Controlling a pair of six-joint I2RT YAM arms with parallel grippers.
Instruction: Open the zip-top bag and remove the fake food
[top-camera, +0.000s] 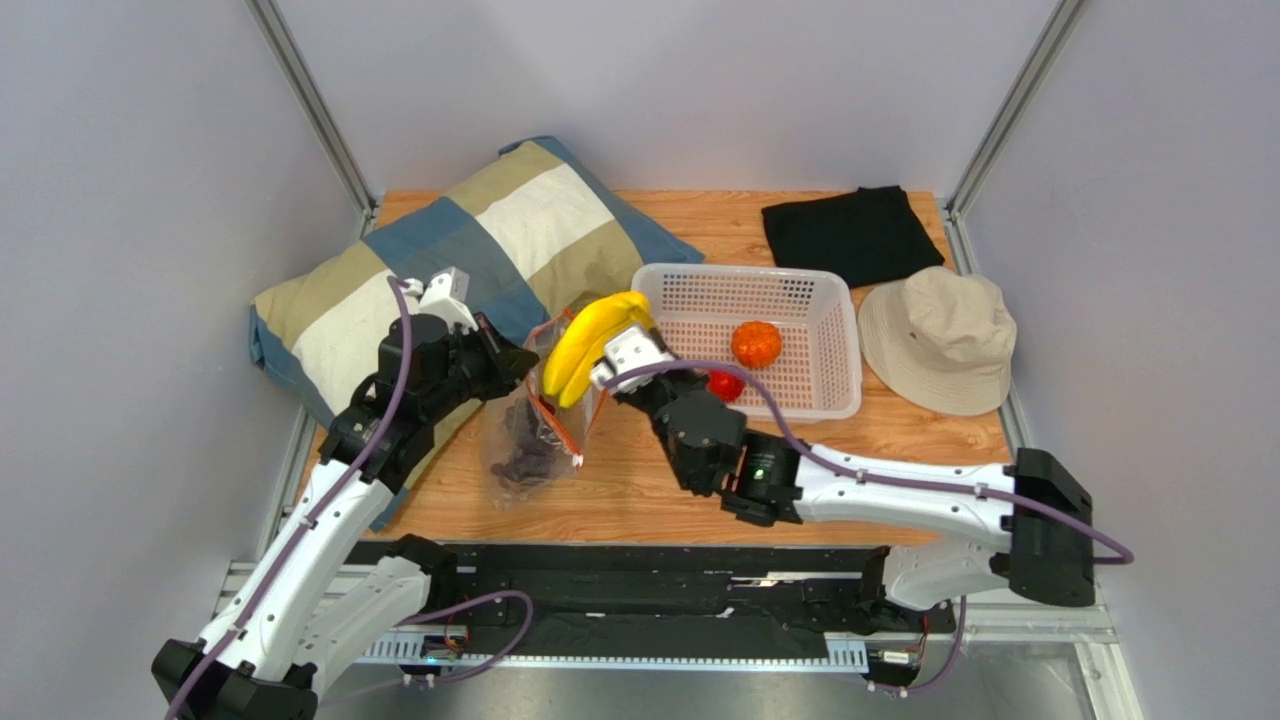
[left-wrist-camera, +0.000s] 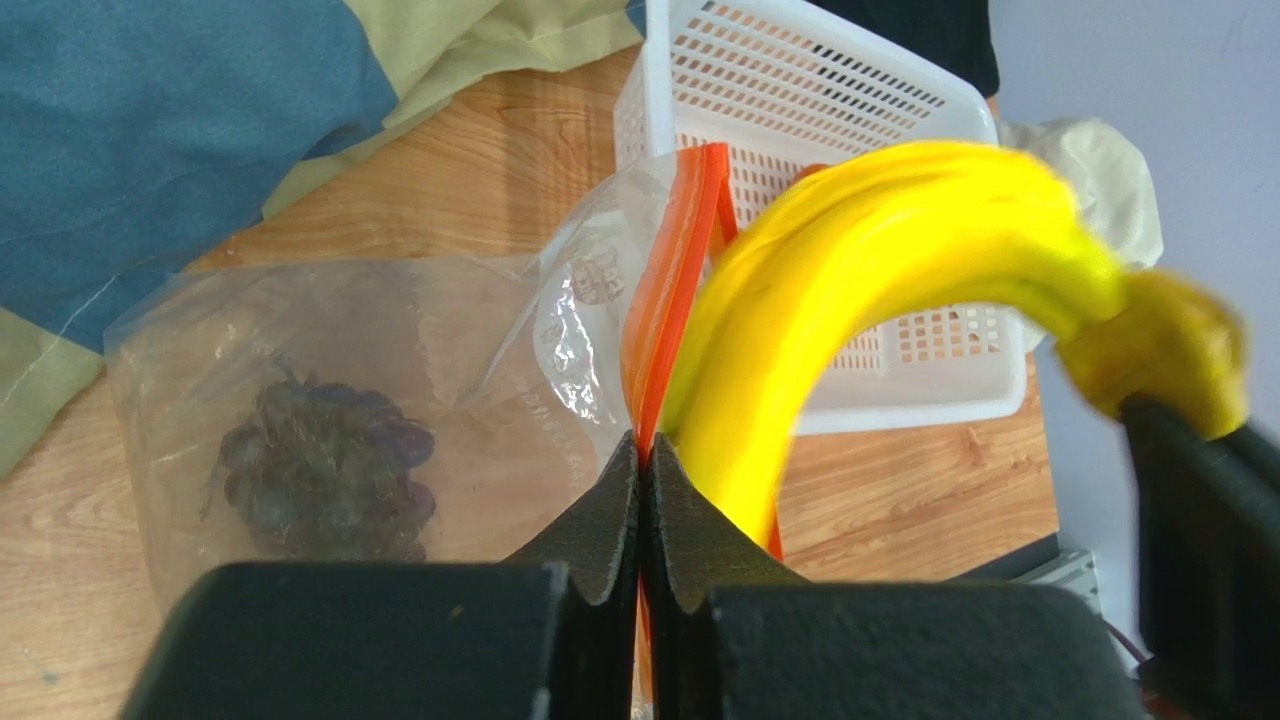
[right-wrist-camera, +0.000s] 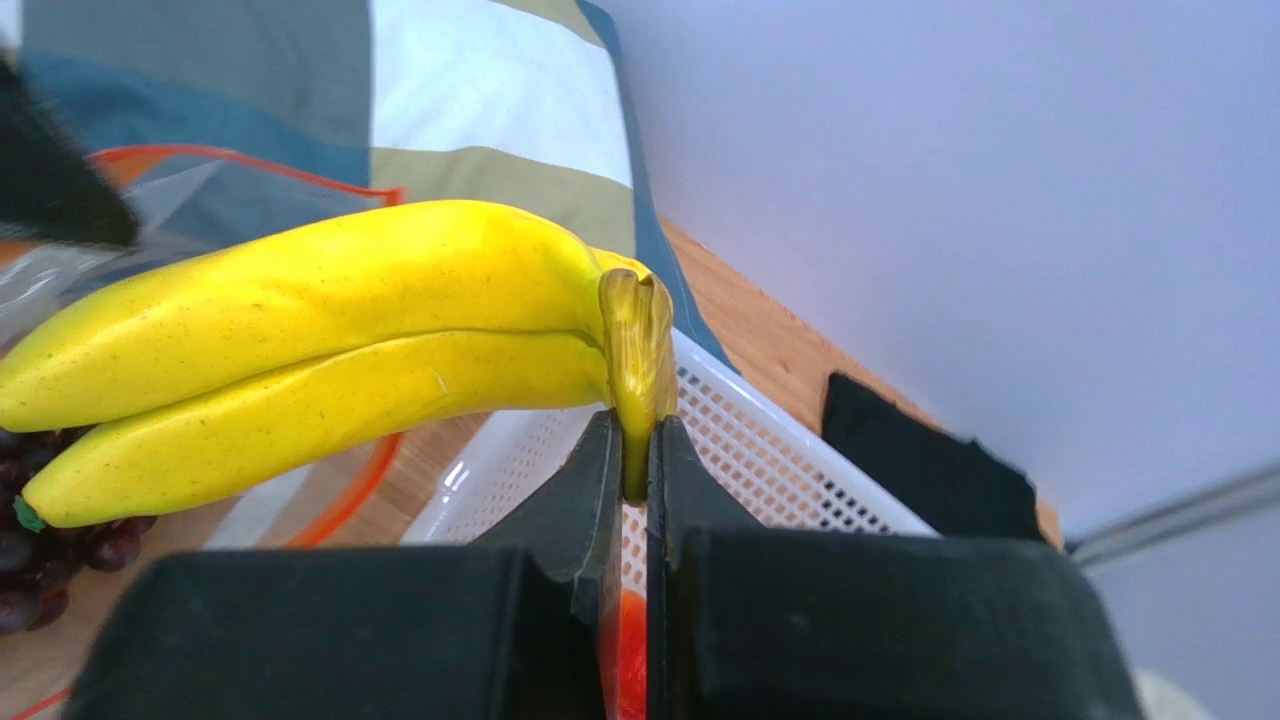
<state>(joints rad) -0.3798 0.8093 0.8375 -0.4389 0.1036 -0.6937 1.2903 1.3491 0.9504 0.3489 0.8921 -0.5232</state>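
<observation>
The clear zip-top bag (top-camera: 529, 432) lies on the wooden table with its orange-red zipper strip (left-wrist-camera: 673, 285) open. My left gripper (left-wrist-camera: 646, 450) is shut on that strip and holds one side of the mouth up; it also shows in the top view (top-camera: 511, 360). My right gripper (right-wrist-camera: 634, 450) is shut on the stem of the yellow banana bunch (right-wrist-camera: 301, 345) and holds it above the bag's mouth (top-camera: 591, 342). The purple grape bunch (left-wrist-camera: 323, 465) lies inside the bag. The orange fruit (top-camera: 756, 344) and the small red fruit (top-camera: 726, 386) lie in the white basket (top-camera: 812, 293).
A striped pillow (top-camera: 451, 255) lies at the back left, under my left arm. A black cloth (top-camera: 849, 233) and a beige hat (top-camera: 939, 338) lie at the back right, beside the basket.
</observation>
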